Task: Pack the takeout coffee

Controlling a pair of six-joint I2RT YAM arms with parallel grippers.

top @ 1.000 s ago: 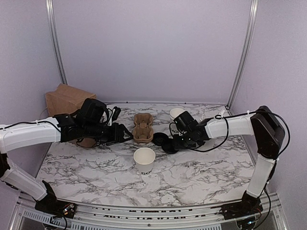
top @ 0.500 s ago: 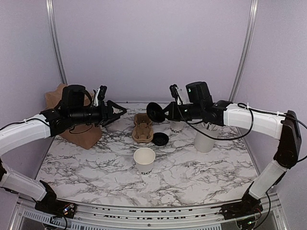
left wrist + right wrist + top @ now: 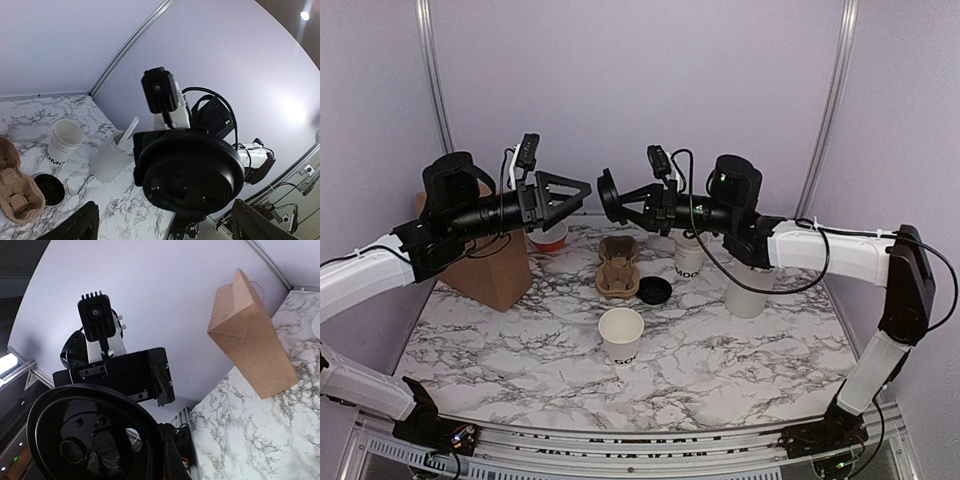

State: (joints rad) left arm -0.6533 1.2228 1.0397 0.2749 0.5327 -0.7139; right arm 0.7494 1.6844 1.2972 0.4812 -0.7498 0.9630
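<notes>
Takeout coffee's round black plastic lid (image 3: pixel 609 197) hangs pinched in your right gripper (image 3: pixel 626 199). Your left gripper (image 3: pixel 574 197) is wide open, so a missed grab could drop it.

The right arm (image 3: pixel 820 248) covers the top of the tall white cylinder (image 3: pixel 748 297) and part of the stacked cups (image 3: pixel 687 268), an orange-and-white cup (image 3: pixel 553 239) peeks from behind the left gripper (image 3: pixel 575 192), and in the left wrist view the black lid (image 3: pixel 190 175) masks the fingers of the right gripper (image 3: pixel 621 197).
</notes>
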